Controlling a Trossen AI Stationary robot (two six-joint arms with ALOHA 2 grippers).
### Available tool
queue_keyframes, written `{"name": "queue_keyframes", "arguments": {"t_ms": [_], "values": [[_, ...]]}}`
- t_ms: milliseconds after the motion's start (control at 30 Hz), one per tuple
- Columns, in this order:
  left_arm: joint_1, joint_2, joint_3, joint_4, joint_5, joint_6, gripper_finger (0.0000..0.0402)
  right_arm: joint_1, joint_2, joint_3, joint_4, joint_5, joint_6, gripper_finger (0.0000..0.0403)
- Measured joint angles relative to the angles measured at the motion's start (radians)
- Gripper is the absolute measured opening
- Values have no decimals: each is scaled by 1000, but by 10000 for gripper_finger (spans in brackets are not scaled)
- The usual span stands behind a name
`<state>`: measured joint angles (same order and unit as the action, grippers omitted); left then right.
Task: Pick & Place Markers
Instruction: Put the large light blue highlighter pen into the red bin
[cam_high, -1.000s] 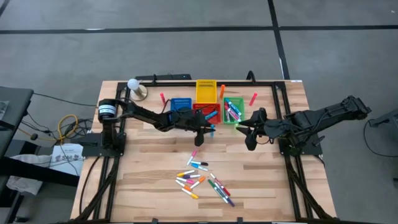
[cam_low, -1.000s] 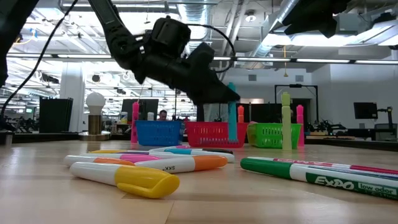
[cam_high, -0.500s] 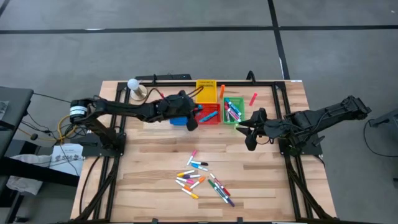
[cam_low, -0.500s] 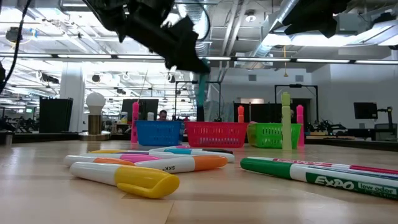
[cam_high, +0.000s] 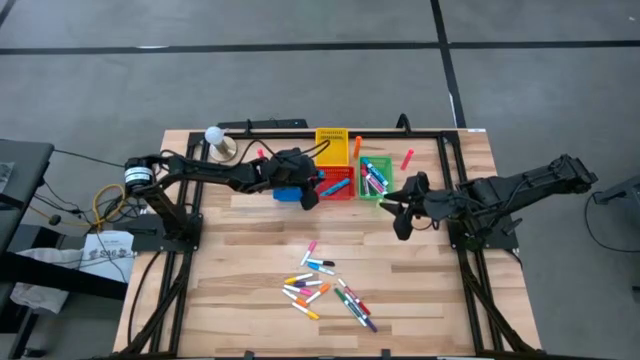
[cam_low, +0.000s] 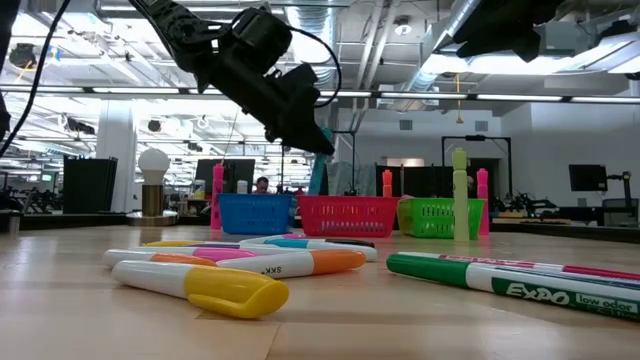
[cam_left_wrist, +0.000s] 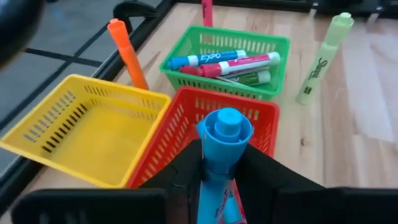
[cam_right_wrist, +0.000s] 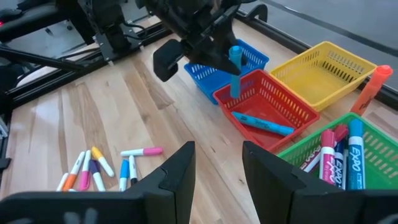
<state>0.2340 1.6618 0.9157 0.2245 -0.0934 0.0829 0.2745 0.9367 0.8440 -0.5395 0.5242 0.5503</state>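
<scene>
**Left claw holds blue marker over the red bin**

Far left of the worktop (cam_high: 240, 260): a white bulb-like object (cam_high: 213, 135) on a round base.

The left arm reaches across from the left side. The left claw (cam_high: 310, 196) hangs above the near edge of the blue bin (cam_high: 288, 166) and red bin (cam_high: 338, 180), clenched on a blue marker (cam_left_wrist: 222, 149) (held upright, cap end pointing up, barrel squeezed between both fingers). In the right wrist view this marker (cam_right_wrist: 235, 70) hangs vertically over the red bin, its tip above the rim, not touching the bin.

Bins sit in a row at the far side: blue, then red, then green bin (cam_high: 374, 177), with the yellow bin (cam_high: 331, 145) just behind the red one. One blue marker (cam_right_wrist: 262, 123) lies flat in the red bin. The green bin has several markers lying in it. The yellow bin looks bare inside.

Upright markers stand around the bins: orange (cam_high: 357, 147) beside the yellow bin, pink (cam_high: 407, 158) to the right of the green bin.

Loose markers (cam_high: 325, 287) lie scattered in a cluster on the near middle of the worktop, mixed colours, well apart from the bins.

Right: the right claw (cam_high: 402, 219) hovers just near of the green bin, fingers parted, grasping nothing.
</scene>
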Motion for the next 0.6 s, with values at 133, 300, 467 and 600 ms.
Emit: {"name": "queue_keyframes", "arguments": {"t_ms": [133,300,467,600], "values": [[0,0,0,0,41,-10,98,-2,0,0,1,-2,-2,125],[-5,0,0,0,48,-13,133,-2,0,0,0,-2,-8,125],[-5,0,0,0,57,-21,167,-2,0,0,-1,-1,-9,125],[-7,0,0,3,57,-21,184,-2,0,0,-2,-1,-9,125]]}}
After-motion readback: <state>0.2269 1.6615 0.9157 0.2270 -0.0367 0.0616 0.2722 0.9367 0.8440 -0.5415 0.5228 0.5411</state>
